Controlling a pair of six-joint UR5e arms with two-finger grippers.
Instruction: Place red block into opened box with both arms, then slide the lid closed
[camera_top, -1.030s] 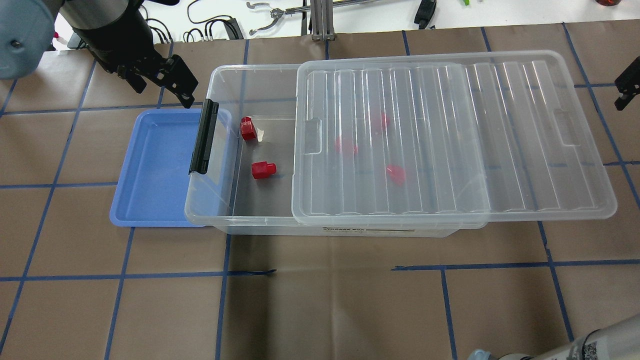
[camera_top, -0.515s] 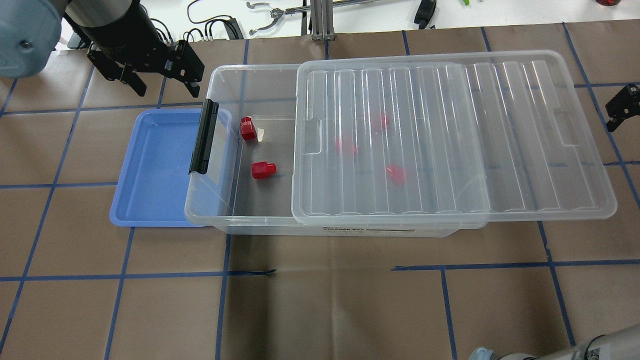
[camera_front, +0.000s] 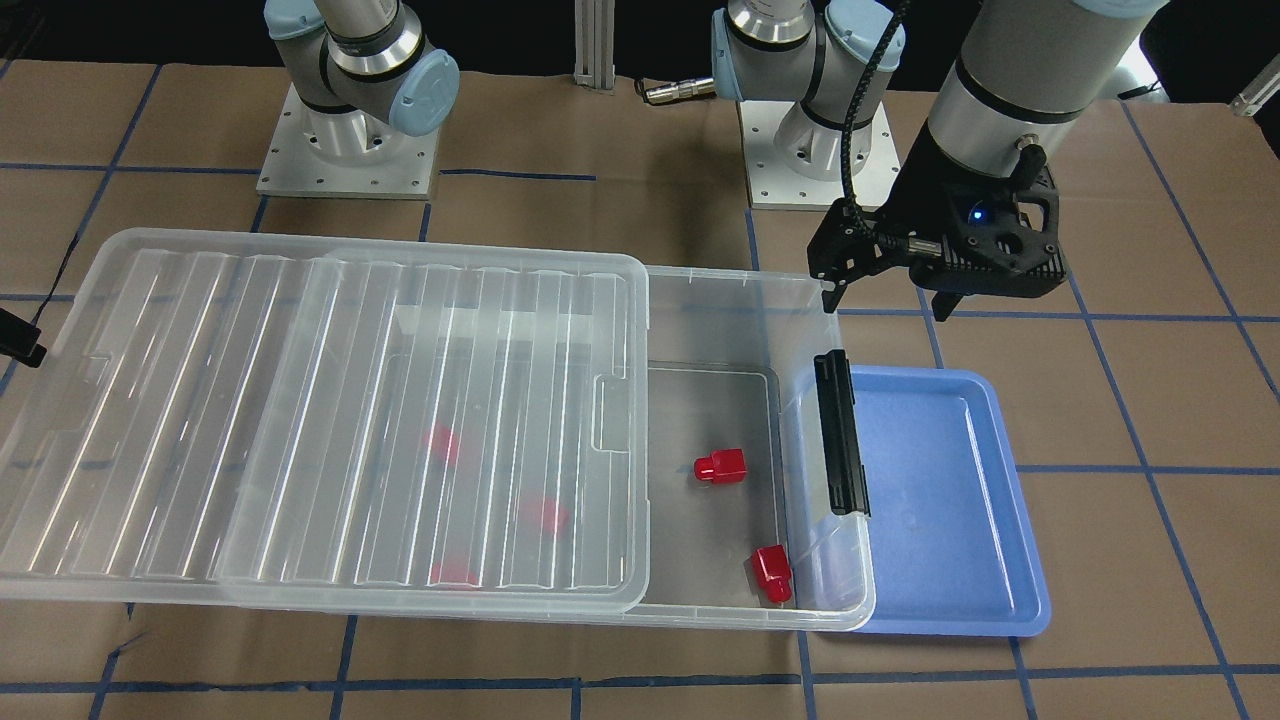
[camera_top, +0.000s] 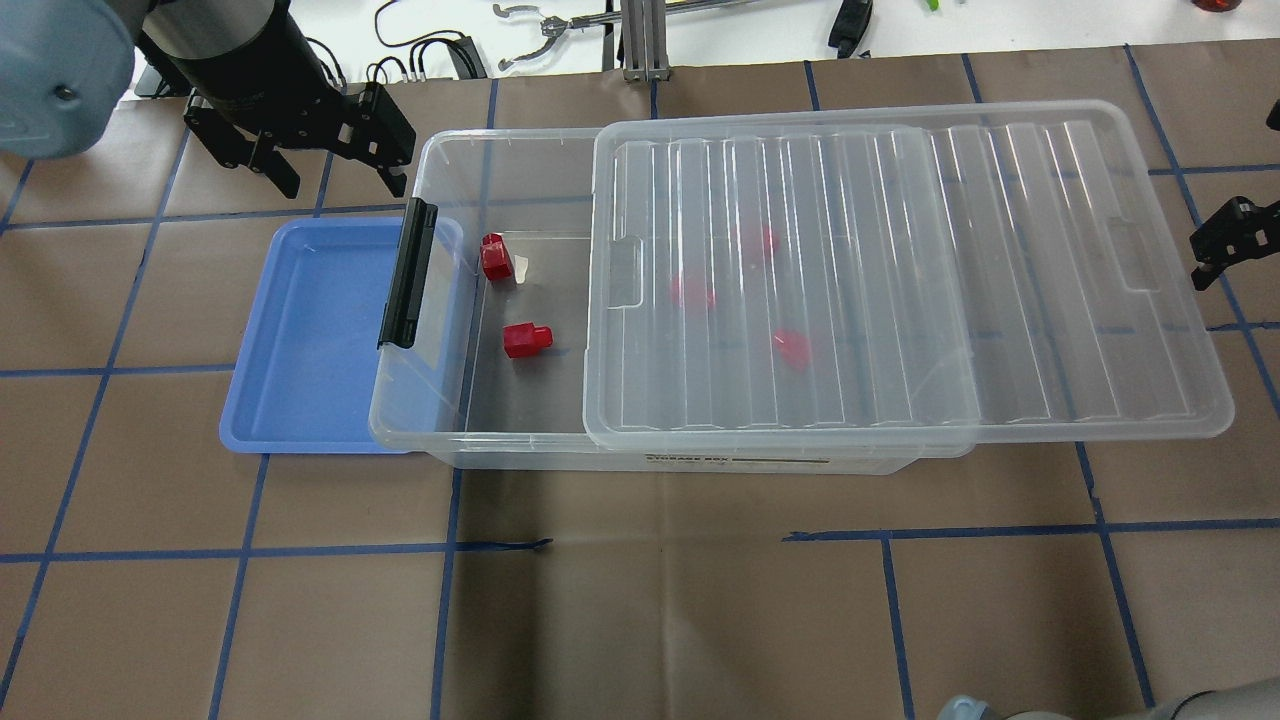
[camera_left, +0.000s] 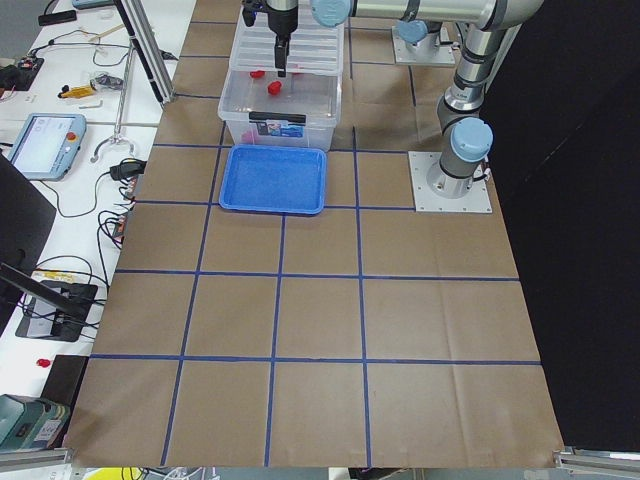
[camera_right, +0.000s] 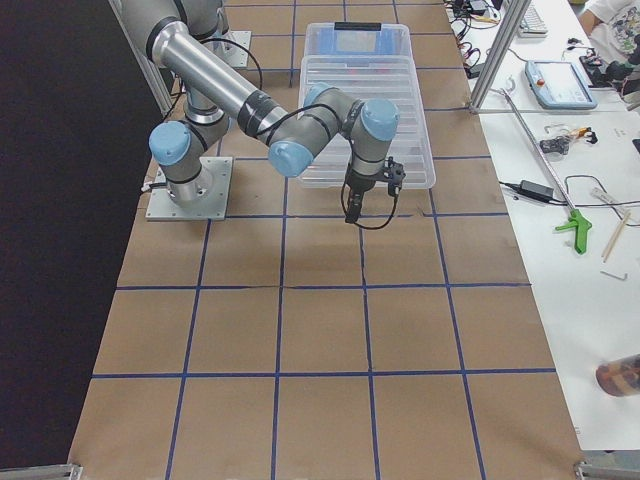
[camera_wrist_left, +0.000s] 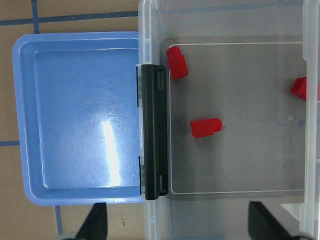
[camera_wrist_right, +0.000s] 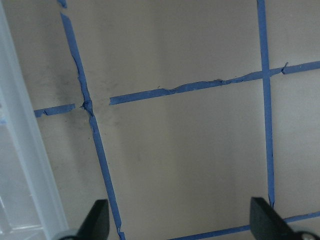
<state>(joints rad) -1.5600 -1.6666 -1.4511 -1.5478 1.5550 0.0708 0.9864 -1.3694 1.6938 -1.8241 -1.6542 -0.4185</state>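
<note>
Left tool (camera_top: 340, 183) has squared up over the last second, from skewed to level. It hangs high over the clip end of the box (camera_top: 505, 133), fingers spread wide, carrying nothing. Right tool (camera_wrist_right: 181, 222) has moved in toward the overhanging short end of the lid (camera_top: 900, 280). It's also spread wide and empty, and isn't touching the lid yet. My read: placing looks done, and both arms are setting up for the slide.

Near to far from the left end:
- Blue tray (camera_top: 310, 330), its edge tucked against the box below the black clip bar (camera_top: 407, 272).
- Uncovered strip of the box: one red block (camera_top: 527, 340) lying nub sideways, and a second red block (camera_top: 494, 258) near the clip-end wall.
- Three more blocks show as blurred red under the lid.
- The lid sits on the rim, pushed well past the box's far end.

In the way: nothing on the rim ahead of the lid's leading edge, and the blocks lie low on the floor. The only risk I'd flag is the left tool dropping into the lid's path. Cables (camera_top: 420, 60) and a metal post (camera_top: 640, 45) sit beyond the surface (camera_top: 640, 600), out of play.
</note>
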